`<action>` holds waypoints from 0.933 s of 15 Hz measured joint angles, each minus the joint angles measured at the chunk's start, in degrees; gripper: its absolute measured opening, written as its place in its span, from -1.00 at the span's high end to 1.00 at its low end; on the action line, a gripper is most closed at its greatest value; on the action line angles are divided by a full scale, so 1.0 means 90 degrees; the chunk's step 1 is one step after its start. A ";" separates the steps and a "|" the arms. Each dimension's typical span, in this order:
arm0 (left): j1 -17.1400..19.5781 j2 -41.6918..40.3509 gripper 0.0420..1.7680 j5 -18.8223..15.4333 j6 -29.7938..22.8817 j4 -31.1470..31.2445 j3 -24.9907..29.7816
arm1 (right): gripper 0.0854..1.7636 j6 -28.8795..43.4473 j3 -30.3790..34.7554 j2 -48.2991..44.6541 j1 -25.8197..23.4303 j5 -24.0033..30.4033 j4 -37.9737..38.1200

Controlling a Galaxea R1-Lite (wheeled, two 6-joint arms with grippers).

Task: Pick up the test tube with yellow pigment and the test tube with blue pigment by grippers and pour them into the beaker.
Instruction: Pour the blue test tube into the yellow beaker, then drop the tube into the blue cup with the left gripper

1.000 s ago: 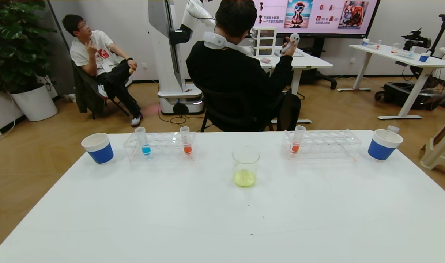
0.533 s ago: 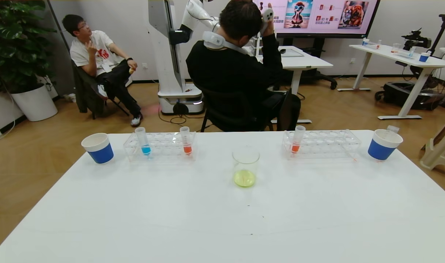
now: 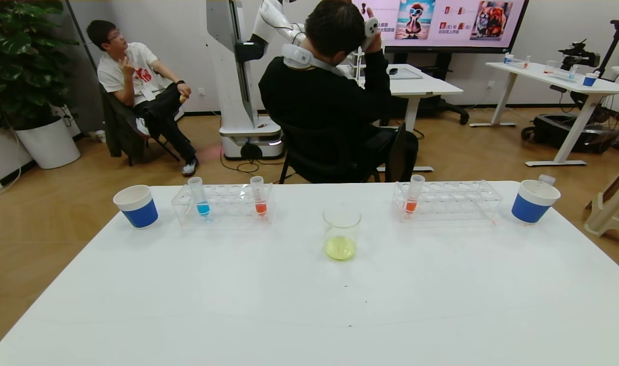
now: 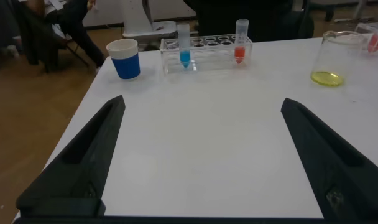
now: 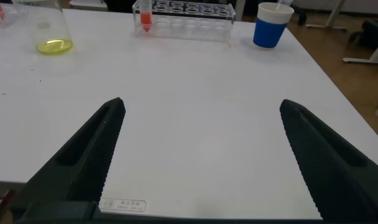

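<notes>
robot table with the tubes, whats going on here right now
Nothing is being handled yet. The left hand and the right hand both hang open and empty over the near part of the white table. The beaker stands mid-table with yellow liquid already in its bottom. The test tube with blue pigment stands upright in the left rack beside an orange-red tube. Another orange-red tube stands in the right rack. A blue cup stands to the left of the left rack.
</notes>
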 joint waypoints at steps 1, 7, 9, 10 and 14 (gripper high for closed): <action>-0.0022 0.0490 -0.98 -0.0007 -0.0047 -0.0199 -0.0294 | -0.97 0.0003 0.0000 0.0000 0.0000 0.0000 0.0000; -0.0033 0.4286 -0.98 -0.0030 -0.0218 -0.2846 -0.1559 | -0.97 0.0000 0.0000 0.0000 0.0000 0.0000 0.0000; -0.0027 0.5620 -0.98 -0.0027 -0.0230 -0.3927 -0.1749 | -0.97 0.0000 0.0000 0.0000 0.0000 0.0000 0.0000; -0.0030 0.6258 -0.98 -0.0022 -0.0230 -0.4447 -0.1812 | -0.97 -0.0003 0.0000 0.0000 0.0000 -0.0003 -0.0003; -0.0073 0.8800 -0.98 0.0073 -0.0213 -0.6713 -0.2036 | -0.97 0.0000 0.0000 0.0000 0.0000 -0.0003 -0.0003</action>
